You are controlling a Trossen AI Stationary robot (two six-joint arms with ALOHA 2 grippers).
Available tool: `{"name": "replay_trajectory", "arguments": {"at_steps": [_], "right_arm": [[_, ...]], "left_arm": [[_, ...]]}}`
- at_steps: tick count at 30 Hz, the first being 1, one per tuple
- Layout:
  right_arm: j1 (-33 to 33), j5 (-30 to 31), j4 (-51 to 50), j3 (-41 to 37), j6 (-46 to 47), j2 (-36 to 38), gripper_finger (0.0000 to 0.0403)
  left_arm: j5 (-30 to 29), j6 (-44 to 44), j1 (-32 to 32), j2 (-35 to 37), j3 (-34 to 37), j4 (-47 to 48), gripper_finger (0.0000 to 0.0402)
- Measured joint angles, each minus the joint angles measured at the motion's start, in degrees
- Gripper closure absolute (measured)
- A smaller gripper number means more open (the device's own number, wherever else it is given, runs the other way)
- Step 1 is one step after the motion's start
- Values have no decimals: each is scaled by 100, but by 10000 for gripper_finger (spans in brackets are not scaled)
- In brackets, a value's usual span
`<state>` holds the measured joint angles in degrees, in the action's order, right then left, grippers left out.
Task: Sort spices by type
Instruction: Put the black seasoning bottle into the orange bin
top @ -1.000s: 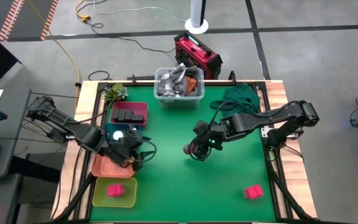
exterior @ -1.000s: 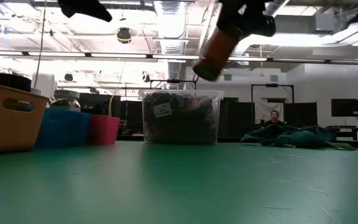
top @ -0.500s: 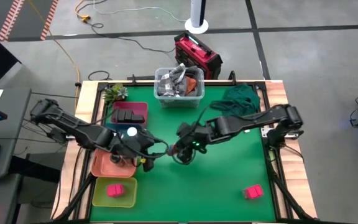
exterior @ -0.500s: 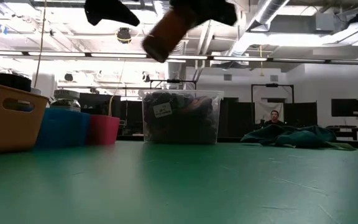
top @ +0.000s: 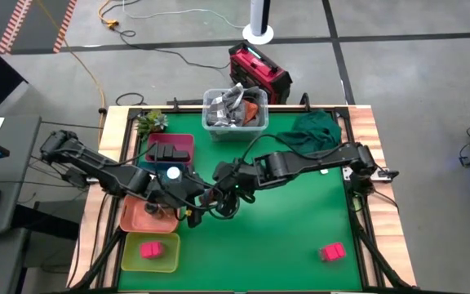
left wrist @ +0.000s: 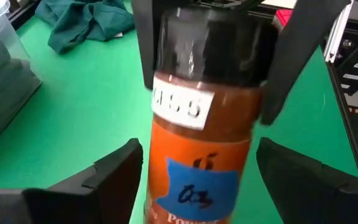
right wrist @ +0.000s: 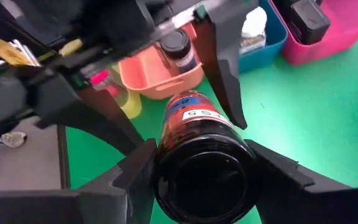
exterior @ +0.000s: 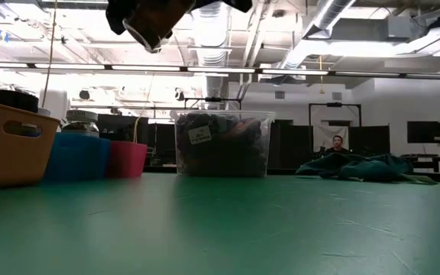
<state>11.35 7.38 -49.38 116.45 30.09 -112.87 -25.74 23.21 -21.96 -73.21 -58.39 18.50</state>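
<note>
A round spice jar with a dark cap, red-brown contents and a blue label hangs in the air over the table's left half; in the low view it shows at the top. My right gripper is shut on it. My left gripper is open just left of it. Its fingers stand on either side of the jar's lower body, with a thin gap at each side. One pink-red box lies on the mat near the right front corner. My right gripper pinches the jar's dark cap between its two fingers, coming from the table's right. The jar is lifted clear of the table. It is tipped, its base pointing toward the left gripper.
Along the left edge stand a pink tray with black boxes, a blue tray with a white-topped jar, an orange tray and a yellow-green tray with a pink-red box. A clear bin and a green cloth sit at the far edge.
My right gripper has carried the jar from the table's middle toward its left edge, up to the left gripper, and the jar has tipped further over. My left gripper has come away from the orange tray toward the right and now stands around the jar's lower body.
</note>
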Motion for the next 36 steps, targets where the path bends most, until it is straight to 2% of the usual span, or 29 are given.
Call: {"name": "replay_trajectory", "arguments": {"at_steps": [9,15,22,28,36], "right_arm": [[-12,-7,-36,12,-13,1,168],[-9,-44,-108,12,-13,1,166],[4,-136,-90,12,-45,1,144],[3,-312,56,8,-353,1,120],[-78,-595,-130,8,-614,57,59]], "left_arm": [[-9,-5,0,0,0,48,123],[-7,-6,-1,0,0,174,171],[-7,-9,-4,0,-2,171,232],[-4,-12,-6,0,-2,186,233],[-30,46,-37,2,-7,218,232]]}}
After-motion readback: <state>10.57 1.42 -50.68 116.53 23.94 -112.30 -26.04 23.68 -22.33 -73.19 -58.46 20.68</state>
